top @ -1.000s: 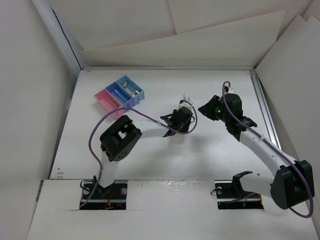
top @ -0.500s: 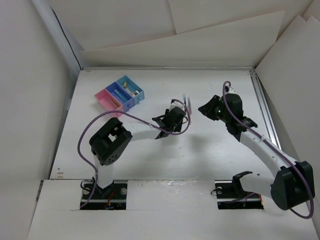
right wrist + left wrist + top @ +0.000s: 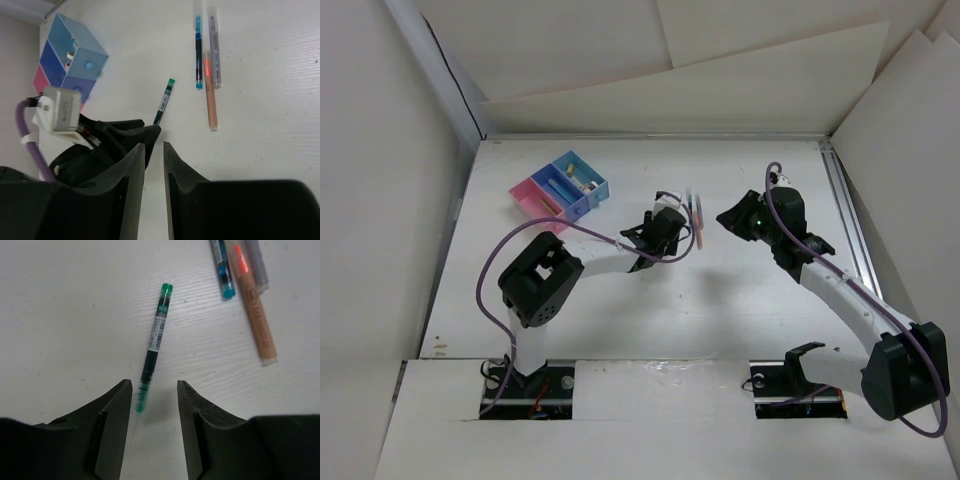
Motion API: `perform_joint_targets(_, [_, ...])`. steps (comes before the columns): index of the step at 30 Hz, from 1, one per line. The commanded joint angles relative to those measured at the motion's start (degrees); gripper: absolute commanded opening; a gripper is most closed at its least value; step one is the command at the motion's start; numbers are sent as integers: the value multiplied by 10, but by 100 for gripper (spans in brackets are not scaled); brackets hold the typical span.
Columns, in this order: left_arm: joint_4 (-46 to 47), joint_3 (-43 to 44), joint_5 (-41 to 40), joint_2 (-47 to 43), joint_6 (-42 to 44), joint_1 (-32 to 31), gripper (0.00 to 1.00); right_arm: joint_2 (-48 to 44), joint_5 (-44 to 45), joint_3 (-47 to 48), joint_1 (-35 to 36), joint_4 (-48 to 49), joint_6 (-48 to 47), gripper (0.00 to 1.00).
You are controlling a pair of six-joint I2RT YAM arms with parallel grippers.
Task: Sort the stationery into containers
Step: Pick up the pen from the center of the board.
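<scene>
A green pen (image 3: pixel 154 345) lies on the white table, its clear tip between the open fingers of my left gripper (image 3: pixel 154 390), untouched. A blue pen (image 3: pixel 222 270), a grey pen (image 3: pixel 257 265) and an orange pen (image 3: pixel 255 315) lie together to the right of it. In the top view the pens (image 3: pixel 697 214) lie just right of my left gripper (image 3: pixel 672 213). The joined pink and blue containers (image 3: pixel 560 188) stand at the far left with some pieces inside. My right gripper (image 3: pixel 154 147) hovers above, its jaws a narrow gap apart and empty.
The right wrist view shows the containers (image 3: pixel 75 65), the green pen (image 3: pixel 164 102) and the left arm's fingers (image 3: pixel 145 131) with its purple cable (image 3: pixel 30 145). A metal rail (image 3: pixel 848 220) runs along the table's right edge. White walls enclose the table.
My left gripper has drawn back to the left, uncovering the pens lying to its right. The right arm has not moved.
</scene>
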Motion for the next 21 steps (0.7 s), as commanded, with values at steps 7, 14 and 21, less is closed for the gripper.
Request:
perform_joint_targets(7, [-18, 17, -23, 44, 1, 3, 19, -4, -1, 6, 6, 27, -4, 27])
perform_joint_targets(14, [-18, 22, -27, 5, -21, 3, 0, -4, -1, 6, 6, 27, -4, 27])
perform_joint_targets(21, [-7, 4, 45, -128, -140, 124, 0, -4, -1, 6, 6, 27, -4, 27])
